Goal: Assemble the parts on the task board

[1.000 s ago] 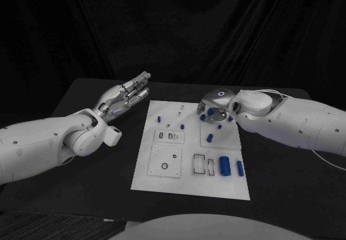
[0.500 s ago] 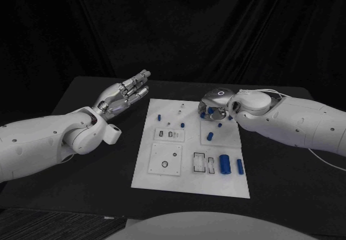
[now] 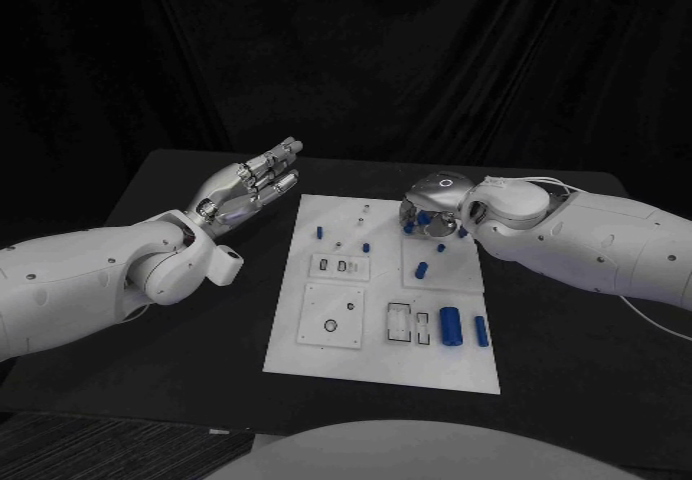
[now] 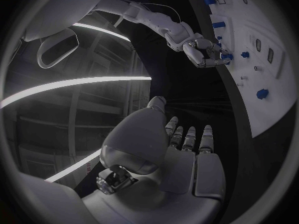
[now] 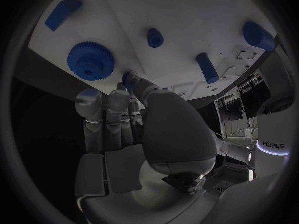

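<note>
The right hand [image 3: 428,215] hovers at the task board's [image 3: 378,352] far right corner, pinching a small blue part [image 5: 129,78] beside the blue gear [image 5: 91,60]. Light, stiff and probably slick, it wants a fingertip hold on its sides. The left hand [image 3: 248,188] stays off the board's left edge, fingers spread and holding nothing, above the counter [image 3: 173,330].

One board [image 3: 378,340]. Two large blue cylinders [image 3: 450,328] lying side by side; several smaller blue parts [image 3: 421,269] (exact number unclear). One gear [image 5: 90,59]. Two hands [image 3: 248,185].
</note>
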Controlling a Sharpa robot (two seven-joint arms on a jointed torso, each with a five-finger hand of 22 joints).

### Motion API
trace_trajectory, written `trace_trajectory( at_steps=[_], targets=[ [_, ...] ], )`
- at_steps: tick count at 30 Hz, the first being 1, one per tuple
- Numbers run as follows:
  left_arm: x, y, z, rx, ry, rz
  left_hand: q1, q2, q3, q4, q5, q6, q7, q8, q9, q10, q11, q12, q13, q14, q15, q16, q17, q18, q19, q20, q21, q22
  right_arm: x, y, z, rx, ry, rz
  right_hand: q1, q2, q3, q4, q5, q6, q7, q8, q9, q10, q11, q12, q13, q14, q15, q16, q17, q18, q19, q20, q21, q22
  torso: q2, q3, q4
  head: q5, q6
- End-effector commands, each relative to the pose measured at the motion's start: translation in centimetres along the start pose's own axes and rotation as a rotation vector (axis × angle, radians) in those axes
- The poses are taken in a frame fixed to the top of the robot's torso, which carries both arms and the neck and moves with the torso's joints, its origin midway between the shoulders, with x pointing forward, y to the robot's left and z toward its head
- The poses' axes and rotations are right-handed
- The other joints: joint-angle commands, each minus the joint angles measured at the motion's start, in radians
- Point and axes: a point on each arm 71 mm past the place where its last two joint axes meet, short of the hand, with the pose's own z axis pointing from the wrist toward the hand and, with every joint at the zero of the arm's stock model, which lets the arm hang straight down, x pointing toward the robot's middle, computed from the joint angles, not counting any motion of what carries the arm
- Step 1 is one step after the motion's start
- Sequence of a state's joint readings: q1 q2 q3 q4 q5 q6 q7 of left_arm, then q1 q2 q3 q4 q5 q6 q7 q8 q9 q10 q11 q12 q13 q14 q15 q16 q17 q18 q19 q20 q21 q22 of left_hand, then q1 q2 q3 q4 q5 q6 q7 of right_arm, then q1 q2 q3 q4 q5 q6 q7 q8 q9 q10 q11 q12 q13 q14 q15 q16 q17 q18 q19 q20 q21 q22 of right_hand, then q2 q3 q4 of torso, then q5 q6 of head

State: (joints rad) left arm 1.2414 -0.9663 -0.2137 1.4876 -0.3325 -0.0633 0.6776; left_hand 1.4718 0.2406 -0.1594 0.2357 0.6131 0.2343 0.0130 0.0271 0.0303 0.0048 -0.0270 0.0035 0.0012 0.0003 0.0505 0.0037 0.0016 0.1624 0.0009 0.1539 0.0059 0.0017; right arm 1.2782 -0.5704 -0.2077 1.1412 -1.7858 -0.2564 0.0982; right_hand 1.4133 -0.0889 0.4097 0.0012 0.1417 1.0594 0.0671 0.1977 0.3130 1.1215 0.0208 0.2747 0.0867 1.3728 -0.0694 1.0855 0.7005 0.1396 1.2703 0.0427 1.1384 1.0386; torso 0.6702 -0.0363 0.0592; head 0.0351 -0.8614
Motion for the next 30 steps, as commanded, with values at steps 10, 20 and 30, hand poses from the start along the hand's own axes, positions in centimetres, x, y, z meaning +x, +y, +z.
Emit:
trace_trajectory(
  at_steps=[10,20,30],
  targets=[
    [0.3,-1.1,-0.1,0.144,0.002,-0.005,0.011,-0.004,0.006,-0.006,0.005,0.000,0.005,0.003,0.000,-0.003,0.011,-0.003,-0.001,0.000,0.008,-0.004,-0.002,0.011,-0.001,0.009,-0.006,-0.002,-4.7,-0.1,0.1,-0.012,-0.085,-0.049,-0.004,0.012,0.001,0.003,-0.004,0.010,0.005,-0.003,0.014,0.011,0.000,-0.027,-0.009,0.009,0.001,-0.009,-0.006,-0.016,0.006,0.000,0.006,0.006,-0.001,-0.0020,0.0019,0.004,0.018],
    [0.7,-1.4,0.0,0.163,-0.001,-0.002,0.001,-0.005,0.010,-0.002,0.001,-0.020,-0.007,0.000,-0.002,-0.005,0.002,-0.004,-0.001,0.000,-0.011,-0.004,-0.002,0.006,-0.001,-0.017,-0.006,-0.002,-6.6,0.2,1.0,-0.011,-0.076,-0.071,-0.006,0.008,0.000,0.004,-0.003,0.004,0.004,-0.012,0.012,0.012,-0.001,-0.047,-0.014,0.004,0.001,-0.016,-0.011,-0.016,0.002,0.001,0.001,0.006,0.006,-0.0062,0.0140,0.007,0.028],
    [1.2,-1.7,0.0,0.183,0.004,-0.008,-0.001,-0.006,0.014,-0.002,0.002,-0.026,-0.012,0.000,-0.002,-0.005,0.000,-0.004,-0.001,0.000,-0.022,-0.004,-0.002,-0.001,-0.001,-0.035,-0.006,-0.002,-6.8,0.1,2.9,0.012,-0.049,-0.086,-0.004,0.002,-0.001,0.003,-0.004,-0.002,0.005,-0.021,0.009,0.011,0.001,-0.064,-0.017,0.000,0.002,-0.021,-0.016,-0.015,-0.004,0.002,-0.005,0.004,0.026,-0.0119,0.0314,-0.003,0.037]
  ],
)
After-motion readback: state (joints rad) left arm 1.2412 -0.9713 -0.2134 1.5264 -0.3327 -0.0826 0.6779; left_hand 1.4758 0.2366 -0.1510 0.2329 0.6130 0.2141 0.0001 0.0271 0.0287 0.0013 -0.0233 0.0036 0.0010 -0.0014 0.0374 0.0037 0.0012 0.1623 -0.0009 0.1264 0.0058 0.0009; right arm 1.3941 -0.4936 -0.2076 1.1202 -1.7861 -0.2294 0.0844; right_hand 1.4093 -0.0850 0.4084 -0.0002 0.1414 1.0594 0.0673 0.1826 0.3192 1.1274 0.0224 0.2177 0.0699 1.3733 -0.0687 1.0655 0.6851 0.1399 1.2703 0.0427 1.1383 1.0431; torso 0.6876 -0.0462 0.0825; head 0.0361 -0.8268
